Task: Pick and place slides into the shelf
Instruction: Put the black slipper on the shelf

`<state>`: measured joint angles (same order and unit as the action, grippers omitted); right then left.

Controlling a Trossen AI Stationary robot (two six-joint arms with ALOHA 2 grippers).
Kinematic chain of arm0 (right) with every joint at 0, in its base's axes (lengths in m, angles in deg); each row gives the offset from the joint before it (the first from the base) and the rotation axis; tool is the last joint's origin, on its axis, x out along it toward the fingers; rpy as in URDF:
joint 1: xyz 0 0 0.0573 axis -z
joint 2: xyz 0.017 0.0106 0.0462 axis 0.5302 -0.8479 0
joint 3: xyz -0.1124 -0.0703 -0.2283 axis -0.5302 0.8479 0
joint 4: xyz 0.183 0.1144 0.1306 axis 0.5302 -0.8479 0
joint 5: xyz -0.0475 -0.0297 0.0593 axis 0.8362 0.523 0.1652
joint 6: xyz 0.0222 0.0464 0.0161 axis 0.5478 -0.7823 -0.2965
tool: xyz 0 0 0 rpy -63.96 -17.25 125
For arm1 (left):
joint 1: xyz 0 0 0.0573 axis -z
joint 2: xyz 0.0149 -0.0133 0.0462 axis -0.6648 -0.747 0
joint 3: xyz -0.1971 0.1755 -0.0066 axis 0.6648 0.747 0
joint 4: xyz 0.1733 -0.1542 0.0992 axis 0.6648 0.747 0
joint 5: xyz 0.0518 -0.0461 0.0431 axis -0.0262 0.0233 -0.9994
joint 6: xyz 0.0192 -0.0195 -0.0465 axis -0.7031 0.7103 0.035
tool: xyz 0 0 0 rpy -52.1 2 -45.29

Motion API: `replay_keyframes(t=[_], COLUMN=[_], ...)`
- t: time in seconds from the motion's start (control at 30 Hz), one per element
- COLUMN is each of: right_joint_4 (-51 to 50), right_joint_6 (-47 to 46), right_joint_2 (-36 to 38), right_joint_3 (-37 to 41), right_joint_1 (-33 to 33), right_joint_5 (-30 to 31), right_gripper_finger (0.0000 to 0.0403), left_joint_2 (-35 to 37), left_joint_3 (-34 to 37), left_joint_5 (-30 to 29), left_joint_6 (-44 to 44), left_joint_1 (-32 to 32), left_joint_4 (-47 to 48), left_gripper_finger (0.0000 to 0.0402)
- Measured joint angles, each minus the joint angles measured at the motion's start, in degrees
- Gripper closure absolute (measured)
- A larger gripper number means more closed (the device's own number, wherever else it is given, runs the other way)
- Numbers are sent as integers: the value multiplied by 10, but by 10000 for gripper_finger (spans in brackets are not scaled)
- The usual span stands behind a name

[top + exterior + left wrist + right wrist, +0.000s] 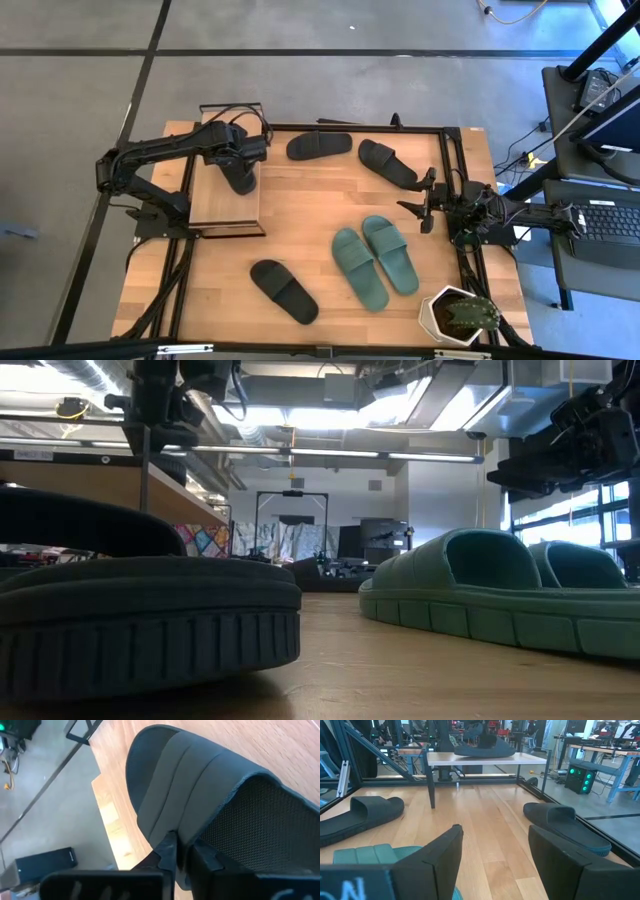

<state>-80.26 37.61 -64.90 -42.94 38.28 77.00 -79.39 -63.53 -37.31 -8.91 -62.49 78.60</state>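
Holding a black slide (243,176) by its strap, our left gripper (240,150) is hovering over the shelf (215,195) in the upper left of the high view, its jaws pinched narrow on the rubber; the slide is sitting on the light top board. Our right gripper (425,205) is waiting at the right edge of the worktop (300,215), jaws standing wide around nothing. Two more black slides (320,145) are lying along the top centre, the teal pair (375,258) is resting lower right of centre, and another black slide (283,290) is lying at the bottom centre.
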Motion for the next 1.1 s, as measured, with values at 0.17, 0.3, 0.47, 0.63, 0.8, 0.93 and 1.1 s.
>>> replay_keyframes(t=[0.17,0.3,0.47,0.63,0.8,0.93,1.1], right_joint_4=[0,0,0,0,0,0,0], right_joint_6=[1,1,2,2,2,2,2], right_joint_2=[0,0,0,0,0,0,0], right_joint_3=[0,0,0,0,0,0,0], right_joint_1=[0,0,0,0,0,0,0], right_joint_5=[0,0,0,0,0,0,0], right_gripper_finger=[176,176,176,176,176,176,176], left_joint_2=[0,0,0,-2,-2,-2,-2], left_joint_3=[0,0,1,1,1,1,1], left_joint_5=[-3,-9,-13,-39,-43,-45,-45], left_joint_6=[1,1,1,28,46,49,52], left_joint_1=[3,3,3,1,-8,-20,-31], left_joint_4=[-1,-7,-3,-1,0,-1,-1], left_gripper_finger=[346,336,331,331,331,330,330])
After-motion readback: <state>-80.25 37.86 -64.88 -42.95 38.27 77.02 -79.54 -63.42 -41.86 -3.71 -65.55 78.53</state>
